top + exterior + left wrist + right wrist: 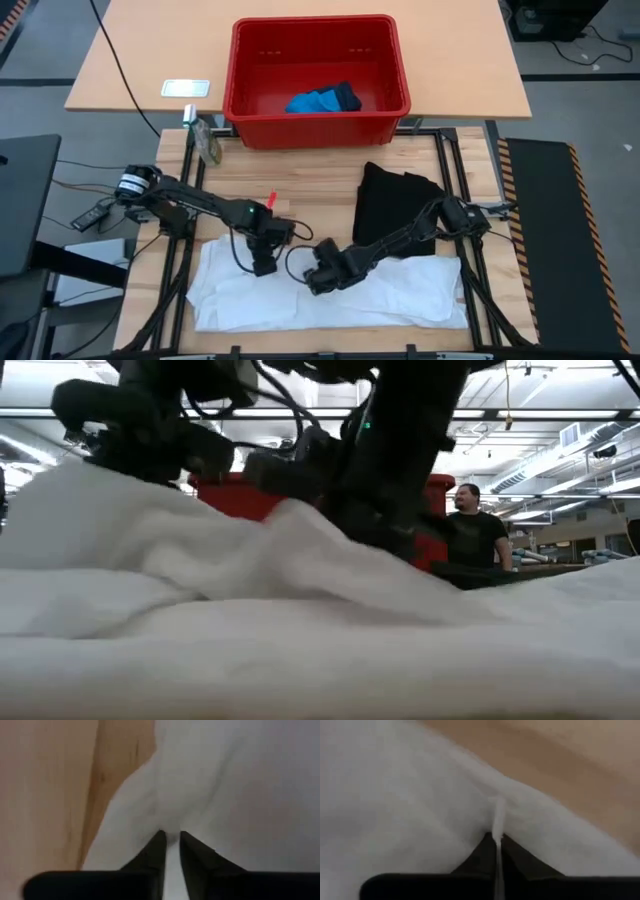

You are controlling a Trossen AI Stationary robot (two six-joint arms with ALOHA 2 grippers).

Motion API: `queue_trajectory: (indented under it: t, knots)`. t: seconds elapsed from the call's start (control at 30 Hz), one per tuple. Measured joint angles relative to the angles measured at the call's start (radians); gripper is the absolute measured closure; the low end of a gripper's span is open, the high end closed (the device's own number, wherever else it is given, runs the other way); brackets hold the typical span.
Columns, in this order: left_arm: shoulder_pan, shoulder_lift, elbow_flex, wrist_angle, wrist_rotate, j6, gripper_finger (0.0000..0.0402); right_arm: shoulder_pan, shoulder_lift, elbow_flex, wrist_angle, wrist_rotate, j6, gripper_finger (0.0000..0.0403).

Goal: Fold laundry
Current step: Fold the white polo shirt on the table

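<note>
The white garment (330, 295) lies spread and rumpled along the table's near edge and fills the low view (300, 640). My left gripper (263, 264) is down on its far edge, left of the middle. My right gripper (322, 280) is down on it near the middle. Only the right is shut on a raised ridge of the cloth. The black shirt (395, 210) lies crumpled on the table at the back right, under the right arm. A bright blue piece (320, 100) lies inside the red basket (245, 110). My left gripper holds its two fingertips slightly apart at the white garment (171, 822), coming from above and pointing steeply down. The cloth puckers toward the fingers; the rest lies on the table. My right gripper pinches a thin upright ridge of the white garment (497, 817) between its two fingers, coming slanting down from above. The cloth around it lies on the table.
The red basket stands on the far table behind the work surface. A flat white object (186, 88) and a small object (207, 140) lie at the back left. Bare wood (300, 185) shows between basket and garment. A person (478, 530) stands beyond the table.
</note>
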Motion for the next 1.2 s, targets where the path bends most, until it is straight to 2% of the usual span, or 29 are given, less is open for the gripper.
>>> queue_trajectory:
  t: [0.13,0.3,0.4,0.53,0.67,0.87,1.07,1.2]
  knots:
    - [0.005,-0.069,0.001,-0.181,-0.062,-0.071,0.0283,-0.013,-0.006,0.003,-0.1,-0.035,-0.039,0.0325]
    - [-0.102,-0.268,0.005,-0.152,-0.174,-0.177,0.0216,0.006,-0.015,0.003,-0.075,-0.038,-0.119,0.0257]
    - [-0.179,-0.357,0.007,-0.12,-0.291,-0.215,0.0188,0.016,-0.037,0.004,-0.065,-0.006,-0.13,0.0222]
    - [-0.251,-0.394,0.006,-0.143,-0.412,-0.257,0.0161,0.012,-0.056,0.006,-0.057,0.015,-0.155,0.0187]
    - [-0.28,-0.353,0.006,-0.08,-0.483,-0.204,0.014,0.012,-0.058,0.008,-0.048,0.017,-0.229,0.0171]
    - [-0.241,-0.239,0.005,-0.021,-0.466,-0.057,0.0132,0.015,-0.061,0.01,-0.012,0.011,-0.384,0.0169]
    - [-0.168,-0.115,0.005,0.047,-0.283,0.092,0.0147,0.04,-0.078,0.012,0.053,0.01,-0.551,0.0173]
    - [-0.145,-0.052,0.005,0.054,-0.183,0.125,0.0189,0.056,-0.097,0.012,0.042,0.016,-0.609,0.0176]
